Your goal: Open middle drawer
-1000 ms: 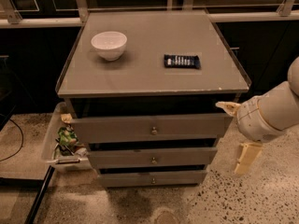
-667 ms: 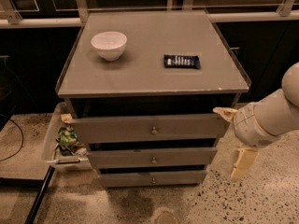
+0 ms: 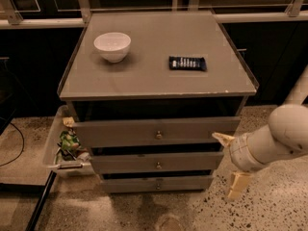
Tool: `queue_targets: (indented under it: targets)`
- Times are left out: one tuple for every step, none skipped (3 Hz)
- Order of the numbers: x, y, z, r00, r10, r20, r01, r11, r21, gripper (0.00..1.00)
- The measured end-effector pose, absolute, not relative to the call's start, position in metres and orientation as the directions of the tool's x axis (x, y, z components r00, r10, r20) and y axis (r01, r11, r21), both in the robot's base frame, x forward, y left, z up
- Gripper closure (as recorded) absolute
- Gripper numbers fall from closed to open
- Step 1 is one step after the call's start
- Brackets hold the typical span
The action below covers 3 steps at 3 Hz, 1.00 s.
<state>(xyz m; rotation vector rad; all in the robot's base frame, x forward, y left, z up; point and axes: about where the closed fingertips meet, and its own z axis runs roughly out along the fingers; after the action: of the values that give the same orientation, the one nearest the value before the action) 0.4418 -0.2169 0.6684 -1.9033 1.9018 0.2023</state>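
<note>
Fingers of the cream two-finger gripper stand spread and empty, just right of the wide grey brass-knobbed middle drawer.

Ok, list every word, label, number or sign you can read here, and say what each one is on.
Dark packet on the cabinet top: a row of white marks, too blurred to read.
Wrappers in the floor bin: print unreadable.
White bowl, middle drawer and the tool, open beside the drawers' right ends: no text on them.
</note>
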Motion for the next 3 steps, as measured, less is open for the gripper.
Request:
queue_targets:
  targets:
    - [0.450,-0.224,0.615,0.079,-0.905,-0.417,-0.974,0.019,-0.225,0.00]
    - [0.469,-0.237,0.541,0.044,-0.909,-0.413,-0.974,0.053,-0.220,0.00]
    - [0.469,-0.237,0.541,0.044,-0.909,-0.413,-0.974,0.053,-0.220,0.00]
